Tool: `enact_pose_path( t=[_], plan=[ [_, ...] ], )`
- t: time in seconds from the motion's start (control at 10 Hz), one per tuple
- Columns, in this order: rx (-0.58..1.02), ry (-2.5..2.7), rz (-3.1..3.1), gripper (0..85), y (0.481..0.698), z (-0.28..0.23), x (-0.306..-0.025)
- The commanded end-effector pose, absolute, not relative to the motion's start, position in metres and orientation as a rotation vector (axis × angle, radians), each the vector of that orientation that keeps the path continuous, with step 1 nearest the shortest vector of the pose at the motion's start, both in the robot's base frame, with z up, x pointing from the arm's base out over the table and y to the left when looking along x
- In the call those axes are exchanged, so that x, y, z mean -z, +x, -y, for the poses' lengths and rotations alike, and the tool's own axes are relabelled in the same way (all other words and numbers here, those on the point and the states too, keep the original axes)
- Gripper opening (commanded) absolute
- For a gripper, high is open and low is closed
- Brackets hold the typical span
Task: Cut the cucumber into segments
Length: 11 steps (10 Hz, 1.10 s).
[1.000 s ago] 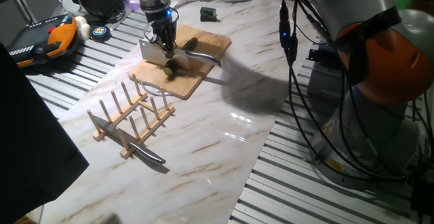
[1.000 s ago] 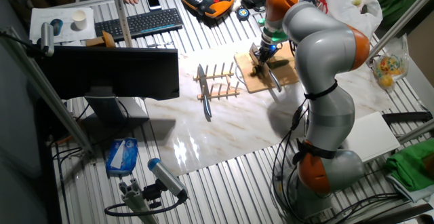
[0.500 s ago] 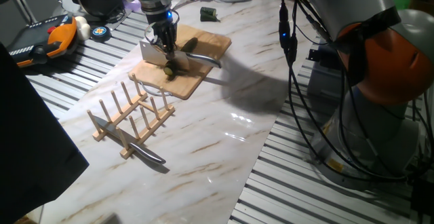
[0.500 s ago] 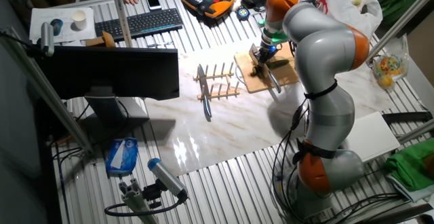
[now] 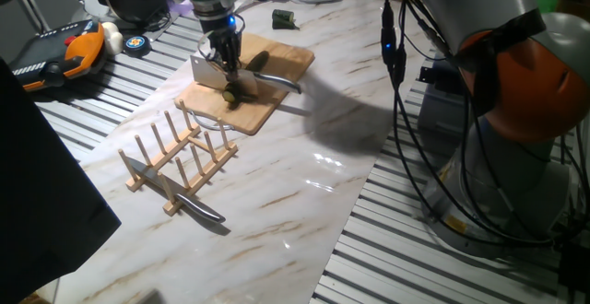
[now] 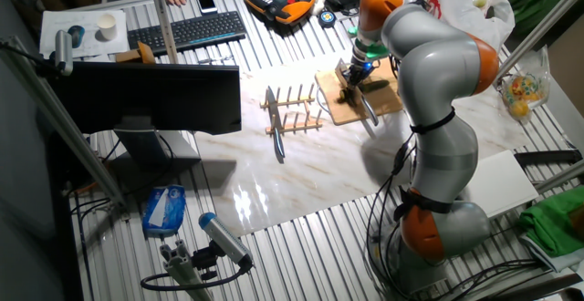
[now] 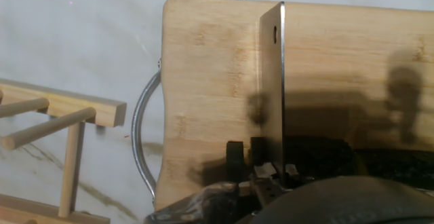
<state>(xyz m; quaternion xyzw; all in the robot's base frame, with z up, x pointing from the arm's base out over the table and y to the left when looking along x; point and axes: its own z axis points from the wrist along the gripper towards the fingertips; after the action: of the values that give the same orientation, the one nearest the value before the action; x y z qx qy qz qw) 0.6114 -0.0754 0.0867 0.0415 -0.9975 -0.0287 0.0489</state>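
Observation:
The cucumber [image 5: 237,91] lies dark green on the wooden board [image 5: 281,61], one pale cut end facing the front. A second dark green piece [image 5: 260,60] rests further back on the board. My gripper [image 5: 222,53] stands over the cucumber, shut on a broad cleaver [image 5: 206,72] whose blade is down at the cucumber. In the hand view the blade [image 7: 272,81] runs edge-on across the board [image 7: 203,68], and the dark cucumber [image 7: 325,157] shows to its right at the bottom, by my gripper [image 7: 264,164]. From the other fixed view my gripper [image 6: 353,69] is over the board [image 6: 387,102].
A wooden peg rack [image 5: 175,157] stands in front of the board, with another knife [image 5: 180,199] lying by it. A small dark green stub [image 5: 283,17] sits on the table behind the board. A metal handle [image 7: 139,142] edges the board. An orange pendant [image 5: 64,51] lies at left.

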Motion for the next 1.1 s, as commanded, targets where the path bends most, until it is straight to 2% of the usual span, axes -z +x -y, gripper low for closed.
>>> enact_pose_path(
  t=[0.0, 1.0],
  plan=[
    [0.085, 0.126, 3.044, 0.7, 0.6115, 0.0750, -0.0867],
    [0.082, 0.129, 3.054, 0.7, 0.6104, 0.0721, -0.0806]
  ],
)
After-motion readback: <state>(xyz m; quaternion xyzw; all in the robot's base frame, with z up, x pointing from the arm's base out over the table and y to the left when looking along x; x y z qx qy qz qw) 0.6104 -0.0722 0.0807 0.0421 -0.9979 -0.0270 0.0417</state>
